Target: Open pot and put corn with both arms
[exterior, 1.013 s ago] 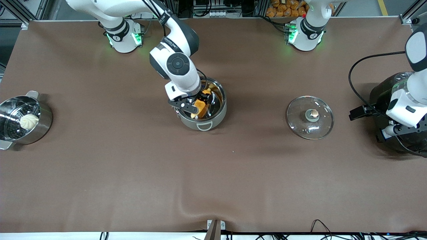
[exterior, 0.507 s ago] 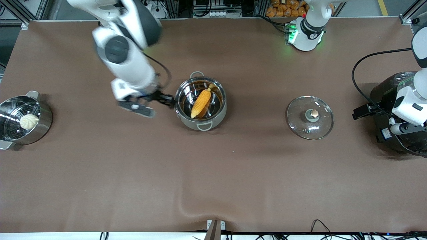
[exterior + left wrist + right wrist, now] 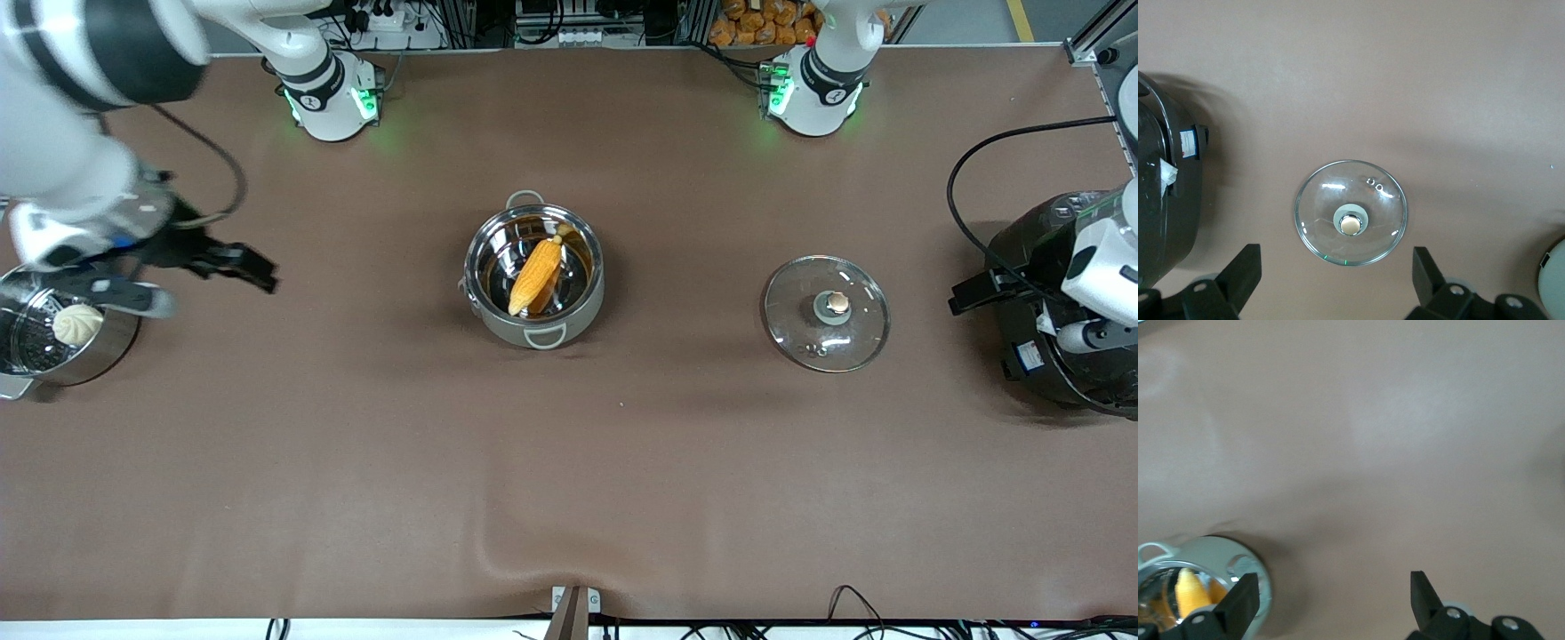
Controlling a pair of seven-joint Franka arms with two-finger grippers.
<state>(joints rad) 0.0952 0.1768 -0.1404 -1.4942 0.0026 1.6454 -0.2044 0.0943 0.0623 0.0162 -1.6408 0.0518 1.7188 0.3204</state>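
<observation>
The steel pot (image 3: 582, 307) stands open in the middle of the table. The corn (image 3: 536, 277) lies inside it, free of both grippers. The glass lid (image 3: 826, 311) lies flat on the table beside the pot, toward the left arm's end. My right gripper (image 3: 116, 289) is open and empty over the steamer pot's edge; its wrist view (image 3: 1331, 600) shows the pot (image 3: 1238, 570) and the corn (image 3: 1188, 593) at one side. My left gripper (image 3: 1089, 340) is open and empty over the black cooker; its wrist view (image 3: 1335, 270) shows the lid (image 3: 1351, 212).
A steel steamer pot (image 3: 111, 342) with a white bun (image 3: 77, 324) stands at the right arm's end. A big black cooker (image 3: 1036, 258) stands at the left arm's end and shows in the left wrist view (image 3: 1165, 200).
My right gripper let go of the corn in the pot, then swung away to the steamer pot at its end of the table. The left gripper drifted slightly.
</observation>
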